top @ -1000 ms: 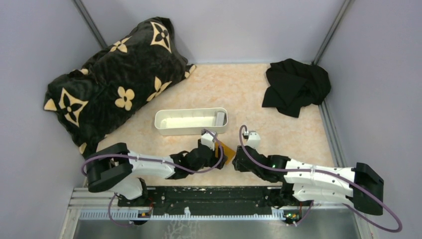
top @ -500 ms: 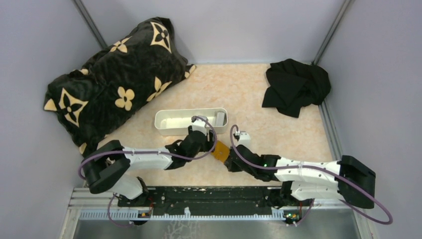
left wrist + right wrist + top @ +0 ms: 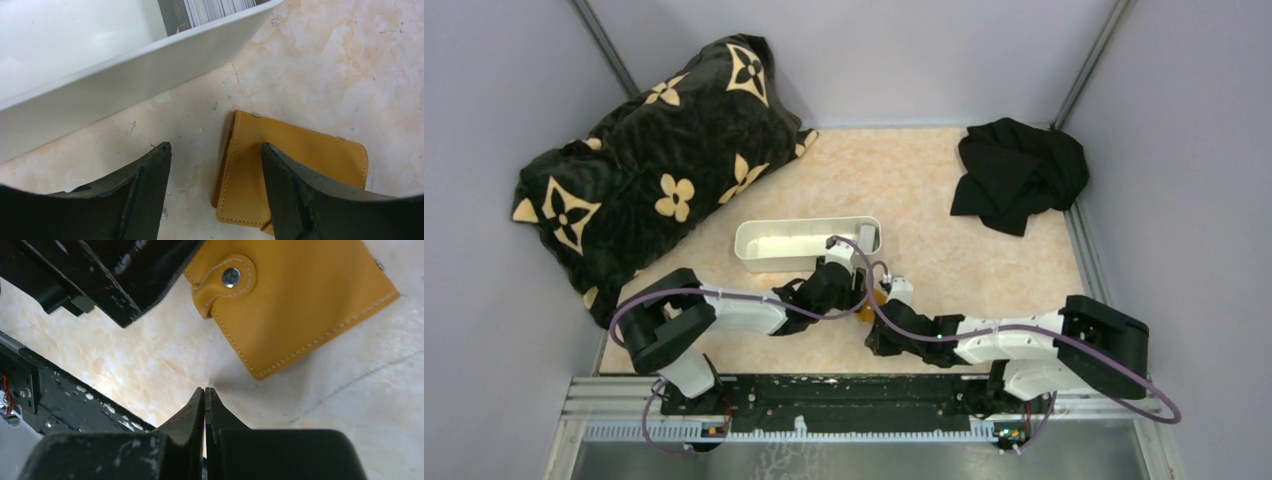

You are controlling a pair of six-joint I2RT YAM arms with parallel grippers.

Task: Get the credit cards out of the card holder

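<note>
- Worktop: the holder lies flat on it, folded shut, near the tray.
- Tray: a stack of cards seems to sit at its end.
- Holder: the step looks like getting a grip on it; next, its snap strap needs undoing.
- Left tool: fingers apart, straddling the holder's edge, gripping nothing.
- Right tool: fingers together, empty, near the holder's corner.

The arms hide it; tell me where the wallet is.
In the left wrist view the wallet lies closed on the table beside the white tray, partly under the open left gripper; the shut right gripper is near it.
</note>
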